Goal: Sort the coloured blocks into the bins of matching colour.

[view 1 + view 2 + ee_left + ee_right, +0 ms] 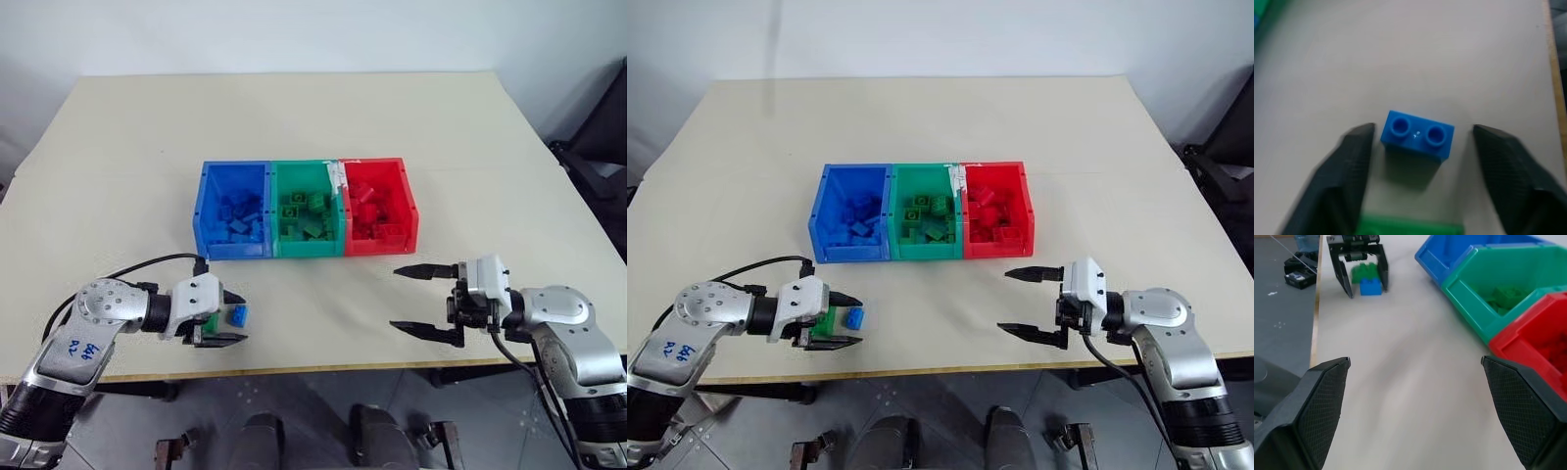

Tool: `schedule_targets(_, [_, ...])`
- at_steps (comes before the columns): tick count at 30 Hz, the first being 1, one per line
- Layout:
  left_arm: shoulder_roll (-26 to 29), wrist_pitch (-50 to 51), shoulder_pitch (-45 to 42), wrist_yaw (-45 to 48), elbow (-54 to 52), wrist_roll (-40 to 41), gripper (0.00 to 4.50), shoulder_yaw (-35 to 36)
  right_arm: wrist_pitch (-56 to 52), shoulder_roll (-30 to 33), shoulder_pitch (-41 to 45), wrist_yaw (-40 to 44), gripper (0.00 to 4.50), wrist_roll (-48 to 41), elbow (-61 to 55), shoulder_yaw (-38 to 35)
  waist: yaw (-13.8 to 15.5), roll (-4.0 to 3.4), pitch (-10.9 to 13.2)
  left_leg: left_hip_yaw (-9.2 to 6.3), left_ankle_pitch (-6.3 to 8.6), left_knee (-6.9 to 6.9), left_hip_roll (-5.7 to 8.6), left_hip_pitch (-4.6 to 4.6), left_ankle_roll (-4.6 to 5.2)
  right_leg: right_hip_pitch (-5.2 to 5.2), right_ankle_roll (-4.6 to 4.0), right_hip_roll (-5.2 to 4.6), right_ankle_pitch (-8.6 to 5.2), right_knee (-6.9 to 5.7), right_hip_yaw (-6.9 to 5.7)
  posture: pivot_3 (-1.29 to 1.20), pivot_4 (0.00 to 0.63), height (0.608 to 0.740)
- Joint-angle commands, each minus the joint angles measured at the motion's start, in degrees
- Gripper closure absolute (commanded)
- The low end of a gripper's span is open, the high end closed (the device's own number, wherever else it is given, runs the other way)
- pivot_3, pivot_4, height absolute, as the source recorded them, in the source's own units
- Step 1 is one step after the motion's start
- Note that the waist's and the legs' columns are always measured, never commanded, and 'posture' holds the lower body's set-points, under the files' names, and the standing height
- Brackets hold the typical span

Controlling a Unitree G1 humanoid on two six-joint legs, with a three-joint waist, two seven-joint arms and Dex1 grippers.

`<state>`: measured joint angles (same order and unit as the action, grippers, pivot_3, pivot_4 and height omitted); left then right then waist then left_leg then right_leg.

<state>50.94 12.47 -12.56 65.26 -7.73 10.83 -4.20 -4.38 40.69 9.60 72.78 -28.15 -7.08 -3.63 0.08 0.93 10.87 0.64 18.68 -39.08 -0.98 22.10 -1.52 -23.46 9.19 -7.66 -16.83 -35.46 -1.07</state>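
A small blue block (1418, 134) lies on the table near its front left edge, with a green block (209, 321) right behind it, closer to the wrist. My left gripper (244, 317) is lowered over both. Its fingers (1347, 166) stand on either side of the blue block with a gap on each side, so it is open and grips nothing. The blue bin (206, 211), green bin (312, 245) and red bin (407, 211) stand joined in a row at mid table, each holding several blocks of its own colour. My right gripper (395, 299) hovers wide open and empty before the red bin.
The table's front edge (323, 370) runs just below both grippers. A black cable (147, 264) loops from the left arm over the table. A dark chair (602, 137) stands beyond the right edge. A small white label (336, 176) sits between the green and red bins.
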Motion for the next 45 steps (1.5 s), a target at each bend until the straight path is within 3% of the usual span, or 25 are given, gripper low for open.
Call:
schedule_targets(1, [1.27, -0.96, -1.42, 1.27, 1.93, -1.87, 2.65, -1.19, 0.11, 0.73, -0.75, -1.22, 0.00, -0.69, -3.16, -1.90, -0.02, 0.00, 0.00, 0.00, 0.00, 0.00, 0.00, 0.00, 0.00, 0.00, 0.00, 0.00, 0.00, -0.01, 0.00, 0.00, 0.150, 0.740])
schedule_targets(3, [0.55, -1.81, -1.76, 1.16, 2.46, -1.23, 3.02, -0.58, 0.06, 0.56, -1.08, -1.81, 0.00, -0.72, -3.61, -1.91, -0.04, 0.00, 0.00, 0.00, 0.00, 0.00, 0.00, -0.01, 0.00, 0.00, 0.00, 0.00, 0.00, -0.02, 0.01, 0.00, 0.150, 0.740])
schedule_targets(10, [-7.00, -0.15, -4.44, -4.79, 0.77, 7.89, 3.02, 7.84, 0.19, -3.51, -3.43, -7.58, 0.00, -3.47, -5.53, -4.78, 0.14, 0.01, 0.00, -0.04, 0.00, -0.04, 0.00, 0.02, 0.00, 0.00, 0.01, -0.01, 0.00, -0.03, -0.01, 0.00, 0.150, 0.740])
schedule_targets(14, [-12.77, 5.81, -10.18, -16.34, 0.89, 13.23, 3.02, 16.01, 0.00, -6.86, -2.67, -13.09, 0.00, -5.21, -6.93, -7.27, 0.07, 0.01, 0.00, -0.06, -0.02, -0.07, -0.01, 0.02, -0.03, 0.00, 0.02, -0.01, 0.01, -0.07, -0.02, 0.00, 0.150, 0.740])
schedule_targets(22, [-13.54, 10.05, -18.96, -21.58, 8.51, 9.51, 3.02, 13.49, 0.45, -8.20, 1.89, -15.92, 0.00, -5.18, -4.76, -7.53, -0.05, 0.01, 0.00, -0.05, -0.03, -0.06, 0.02, 0.00, -0.06, 0.00, 0.03, 0.00, 0.02, -0.07, -0.01, 0.00, 0.150, 0.740])
schedule_targets(28, [-13.86, 8.44, -18.89, -20.57, 11.01, 10.23, 1.05, 14.27, 0.97, -7.75, 4.33, -13.84, 0.00, -4.27, -2.92, -5.71, -0.11, 0.01, 0.00, -0.03, -0.03, -0.06, 0.01, 0.02, -0.06, -0.02, 0.03, 0.00, 0.01, -0.05, -0.01, 0.00, 0.150, 0.740])
schedule_targets(31, [-12.50, 6.95, -13.94, -19.89, 7.00, 12.62, 0.08, 19.19, 1.02, -7.78, 5.92, -11.87, 0.00, -4.13, -1.51, -4.48, -0.46, 0.01, 0.00, -0.01, -0.03, -0.05, 0.01, 0.02, -0.06, -0.03, 0.03, 0.00, 0.02, -0.03, 0.01, 0.00, 0.150, 0.740])
schedule_targets(40, [-8.21, 1.06, 17.06, -10.78, -0.72, 18.89, 0.03, 44.07, 2.96, -7.19, 13.41, -0.17, 0.00, -1.43, 6.61, 2.47, -1.82, 0.00, 0.01, 0.01, 0.01, 0.07, -0.07, -0.01, -0.06, -0.08, -0.02, 0.00, -0.01, 0.00, 0.02, 0.00, 0.150, 0.740])
schedule_targets(45, [-8.81, -2.89, 28.63, -7.03, 2.72, 18.52, 0.03, 50.34, 2.61, -6.58, 16.28, 7.09, 0.00, -0.68, 8.65, 6.69, -1.02, 0.01, 0.01, -0.03, 0.06, 0.03, -0.07, 0.00, -0.01, -0.01, -0.03, -0.03, -0.02, 0.06, -0.03, 0.00, 0.150, 0.740])
